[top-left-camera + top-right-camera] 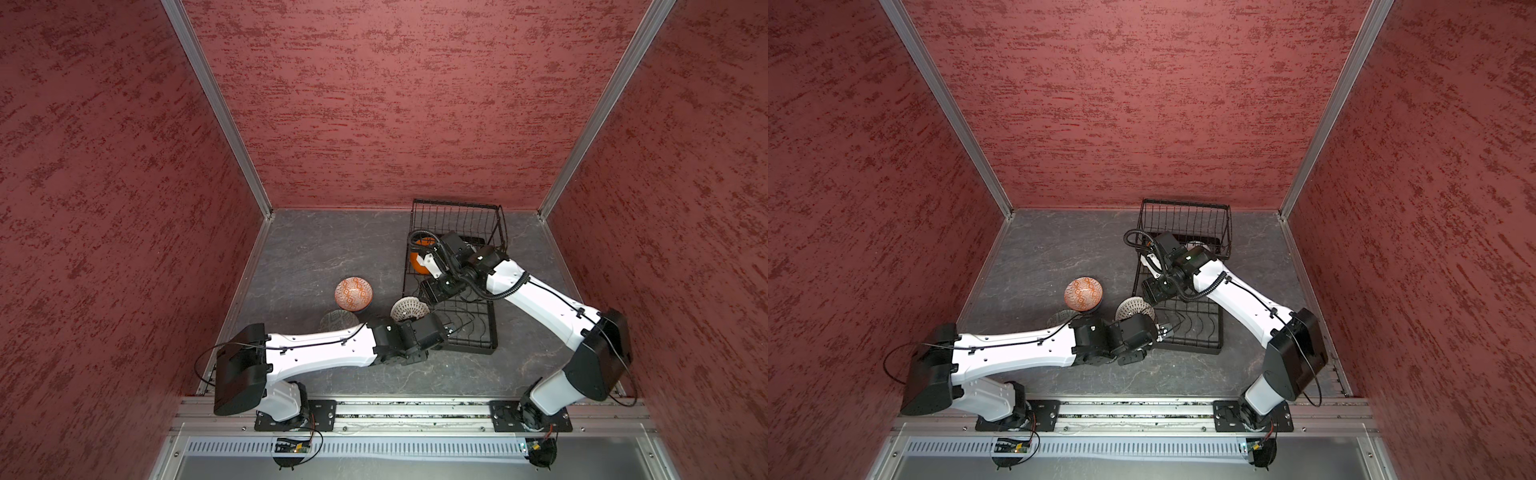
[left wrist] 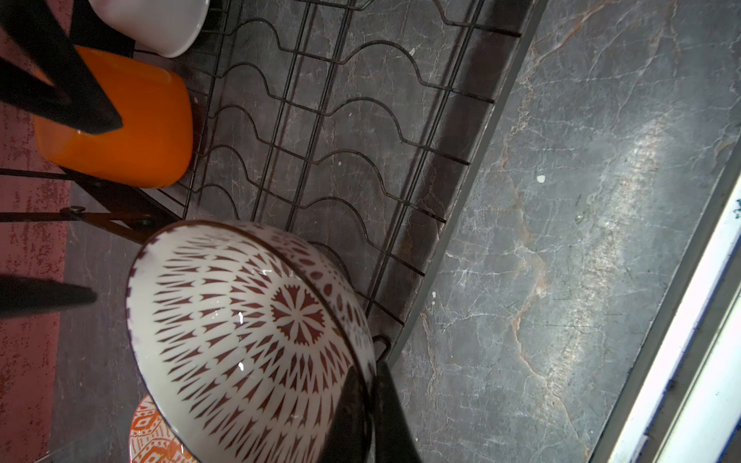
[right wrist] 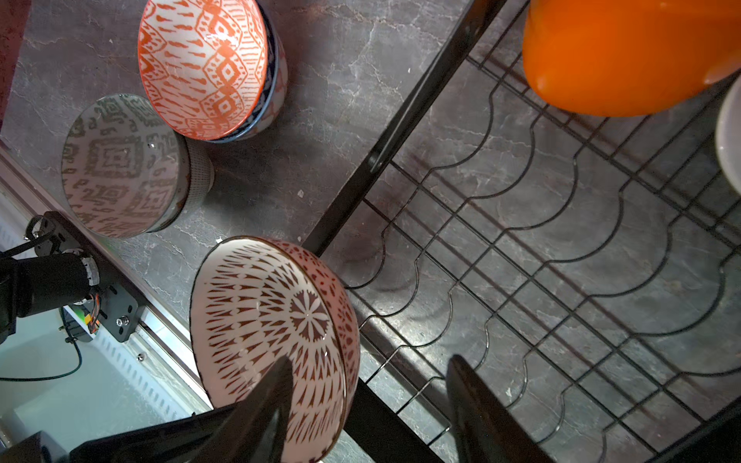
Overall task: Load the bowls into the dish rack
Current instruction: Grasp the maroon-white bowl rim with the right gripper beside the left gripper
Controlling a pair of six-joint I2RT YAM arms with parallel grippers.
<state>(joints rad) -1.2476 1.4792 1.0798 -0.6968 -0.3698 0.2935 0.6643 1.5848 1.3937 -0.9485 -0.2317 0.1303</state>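
A white bowl with a dark red pattern [image 2: 248,320] hangs tilted on its side at the dish rack's [image 1: 490,332] near left edge; it shows in both top views [image 1: 409,308]. My left gripper [image 2: 371,385] is shut on its rim. My right gripper [image 3: 369,360] is open and straddles the same bowl [image 3: 264,320], with one finger over the bowl's inside and the other over the rack's base, apart from the bowl. A plain orange bowl [image 3: 625,56] and a white bowl [image 2: 160,24] sit in the rack.
On the dark stone table [image 1: 316,249] left of the rack, a red-orange patterned bowl [image 1: 353,293] is stacked in a blue-rimmed one. A grey-green patterned bowl [image 3: 120,164] stands beside it, partly under my left arm. The rack's raised basket [image 1: 457,216] is at the far end.
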